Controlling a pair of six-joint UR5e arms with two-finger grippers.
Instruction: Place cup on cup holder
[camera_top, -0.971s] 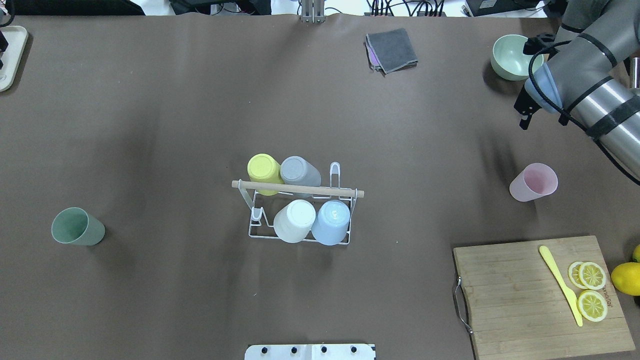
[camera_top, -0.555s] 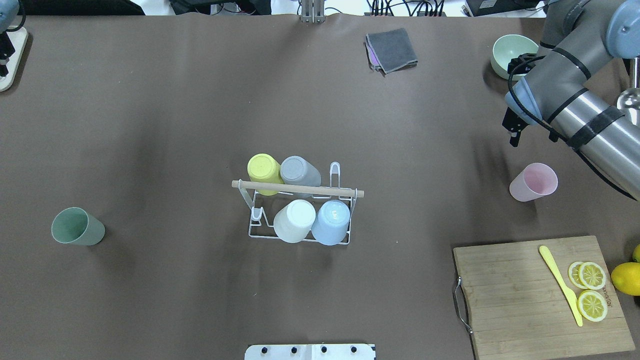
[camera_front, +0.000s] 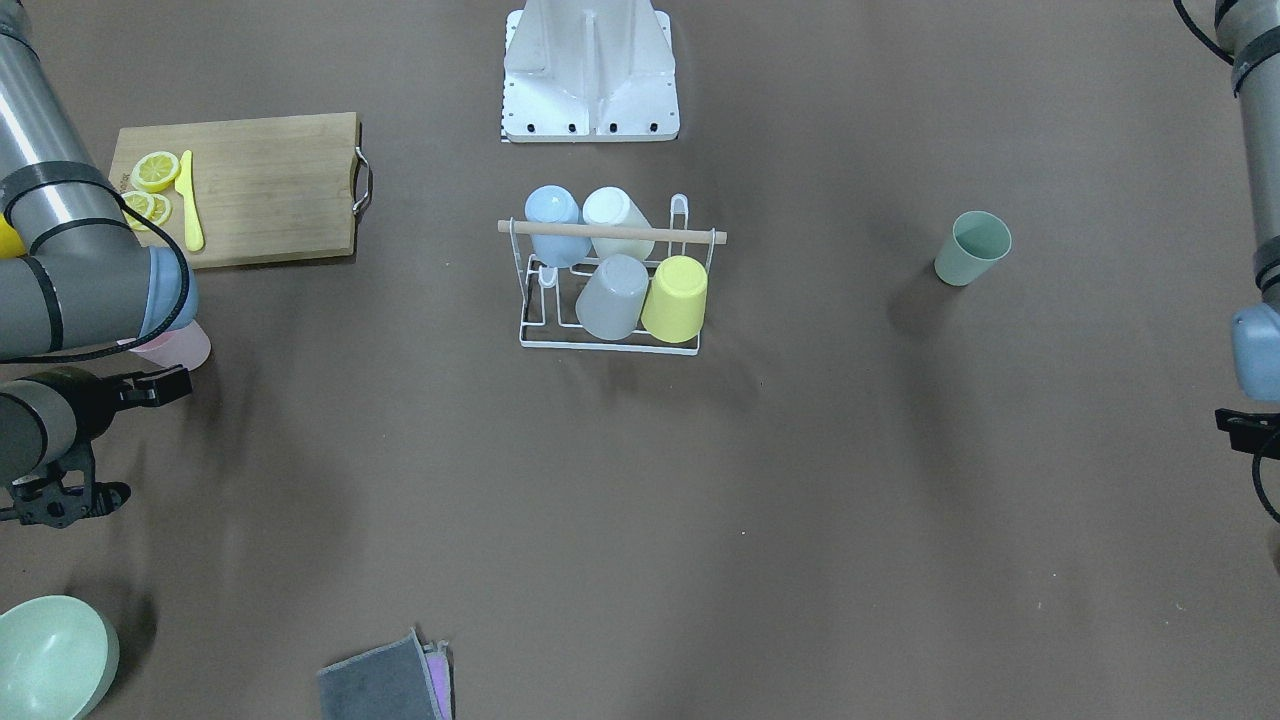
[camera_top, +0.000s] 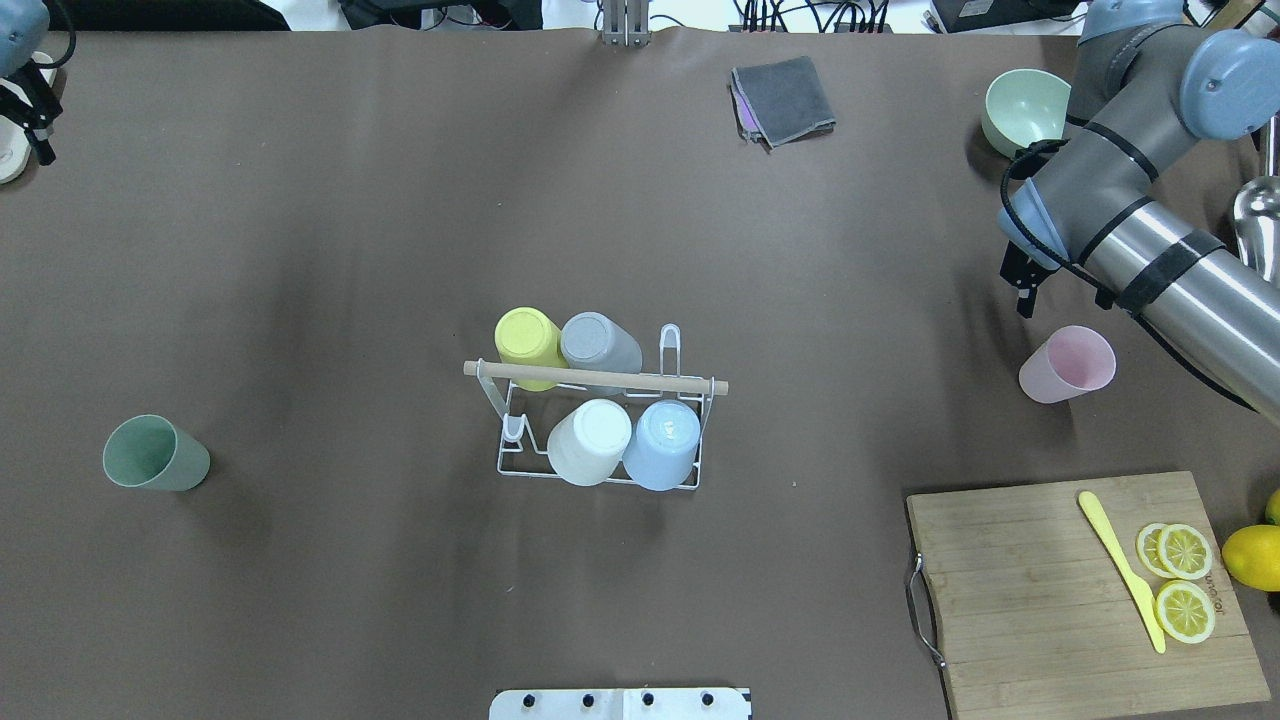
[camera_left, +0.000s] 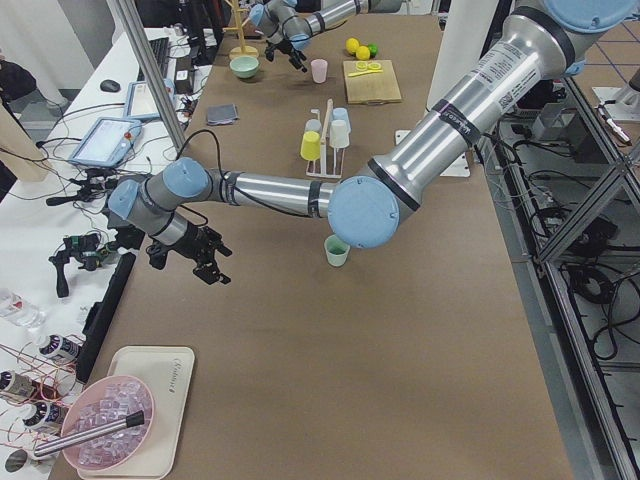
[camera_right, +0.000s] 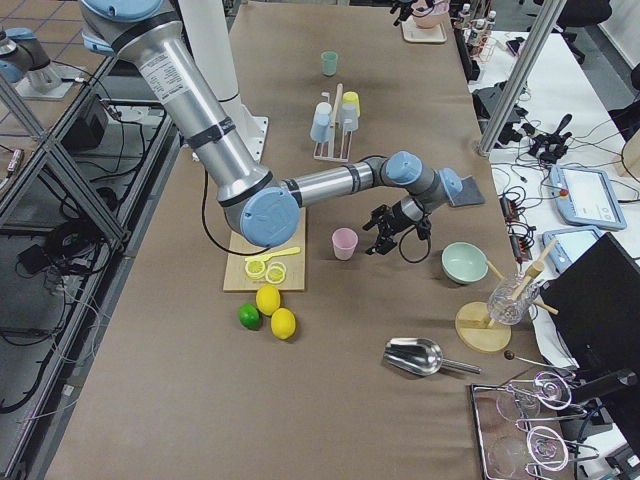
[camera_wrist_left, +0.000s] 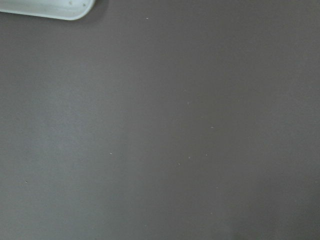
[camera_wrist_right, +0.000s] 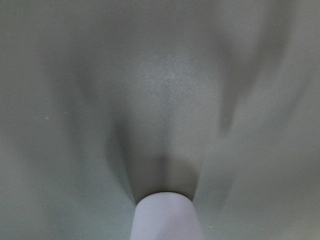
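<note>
Clerk: Nearest the robot, right side?

Keeper: Item 1, wooden cutting board (camera_top: 1030, 600), bearing a yellow knife (camera_top: 1120, 570) and lemon slices (camera_top: 1185, 580). A whole lemon (camera_top: 1252, 557) lies just beside its edge.

Clerk: Next row out?

Keeper: Item 2, green cup (camera_top: 155, 455), upright, far left, well apart from everything else. Item 3, cup holder (camera_top: 595, 378), middle of the table. White cup (camera_top: 590, 440) and blue cup (camera_top: 662, 443) sit on its near prongs, yellow cup (camera_top: 527, 340) and grey cup (camera_top: 598, 345) on its far ones, all mouth down. One prong stands bare at each end.

Clerk: The loose cup on the right?

Keeper: Item 4, pink cup (camera_top: 1068, 364), upright on the table, well right of the holder, beyond the board. Item 5, right gripper (camera_top: 1022, 293), just beyond that cup and apart from it. Its jaws are spread.

Clerk: Far edge?

Keeper: Item 6, grey cloth (camera_top: 783, 100). Item 7, pale green bowl (camera_top: 1025, 110). Item 8, left gripper (camera_left: 208, 268), far left corner, near a white tray (camera_wrist_left: 45, 7). Its jaws are spread too.
</note>
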